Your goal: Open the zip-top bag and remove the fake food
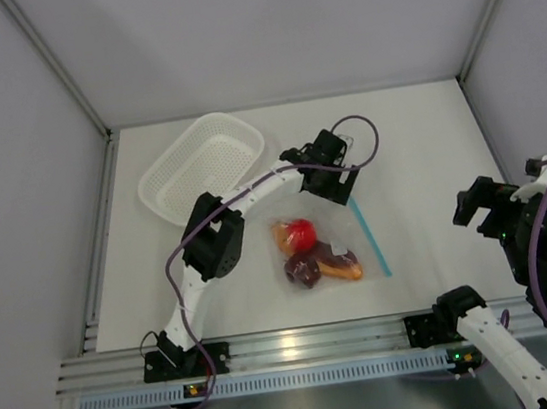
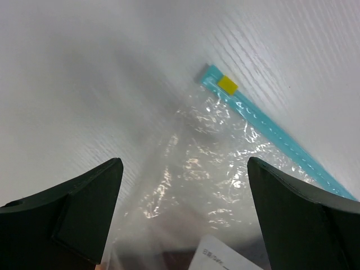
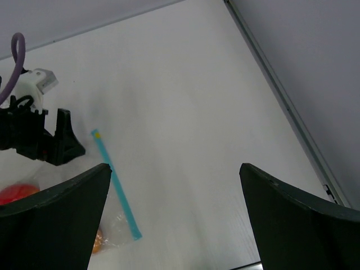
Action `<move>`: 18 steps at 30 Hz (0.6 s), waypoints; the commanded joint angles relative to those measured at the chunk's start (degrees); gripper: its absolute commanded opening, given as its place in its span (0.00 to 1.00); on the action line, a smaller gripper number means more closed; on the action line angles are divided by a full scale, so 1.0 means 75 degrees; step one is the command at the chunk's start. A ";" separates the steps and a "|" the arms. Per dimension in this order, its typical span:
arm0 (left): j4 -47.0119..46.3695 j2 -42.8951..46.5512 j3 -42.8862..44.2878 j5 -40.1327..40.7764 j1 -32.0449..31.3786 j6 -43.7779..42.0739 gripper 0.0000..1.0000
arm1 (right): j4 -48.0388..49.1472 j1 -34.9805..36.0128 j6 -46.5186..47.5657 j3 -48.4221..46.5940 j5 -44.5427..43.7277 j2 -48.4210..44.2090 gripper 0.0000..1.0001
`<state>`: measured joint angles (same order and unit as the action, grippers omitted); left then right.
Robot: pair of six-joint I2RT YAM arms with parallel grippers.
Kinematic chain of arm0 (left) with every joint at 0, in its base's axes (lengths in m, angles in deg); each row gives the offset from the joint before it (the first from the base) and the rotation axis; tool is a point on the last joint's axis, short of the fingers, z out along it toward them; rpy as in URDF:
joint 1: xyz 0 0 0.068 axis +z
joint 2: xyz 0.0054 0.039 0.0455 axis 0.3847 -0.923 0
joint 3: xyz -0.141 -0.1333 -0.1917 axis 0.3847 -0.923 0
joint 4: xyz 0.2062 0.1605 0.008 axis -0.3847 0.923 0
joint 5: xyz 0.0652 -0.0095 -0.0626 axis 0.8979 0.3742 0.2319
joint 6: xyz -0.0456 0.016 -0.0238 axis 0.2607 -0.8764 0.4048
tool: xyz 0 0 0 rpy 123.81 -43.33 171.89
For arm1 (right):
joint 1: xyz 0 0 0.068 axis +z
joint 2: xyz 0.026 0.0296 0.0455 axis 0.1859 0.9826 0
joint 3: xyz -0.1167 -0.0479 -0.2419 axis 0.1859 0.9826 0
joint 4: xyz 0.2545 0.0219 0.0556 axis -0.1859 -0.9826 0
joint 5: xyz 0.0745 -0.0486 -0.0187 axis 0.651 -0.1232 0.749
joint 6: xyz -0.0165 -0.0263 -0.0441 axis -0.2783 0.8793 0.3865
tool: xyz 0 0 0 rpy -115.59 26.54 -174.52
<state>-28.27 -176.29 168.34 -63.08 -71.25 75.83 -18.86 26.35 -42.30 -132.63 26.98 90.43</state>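
Both finger pairs wide open, gripping nothing: left fingers over zip-top bag corner, right fingers well apart. Fake food inside bag on worktop.

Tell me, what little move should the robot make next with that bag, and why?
Probably lower the left tool and close it on the bag at its edge near the blue zip strip. That tool hangs open just above the bag's corner, holding nothing. The food lies inside the bag, and the right tool is open, off to the side.
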 commanded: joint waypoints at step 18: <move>-0.0210 -0.0142 -0.0310 -0.3744 0.1619 0.0148 0.98 | 0.0528 0.0094 0.0142 0.0119 0.1031 -0.0031 0.99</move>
<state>-28.64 -176.37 167.20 -87.91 -59.18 75.96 -18.47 26.35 -41.87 -131.89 33.15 90.47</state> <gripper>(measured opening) 0.984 0.993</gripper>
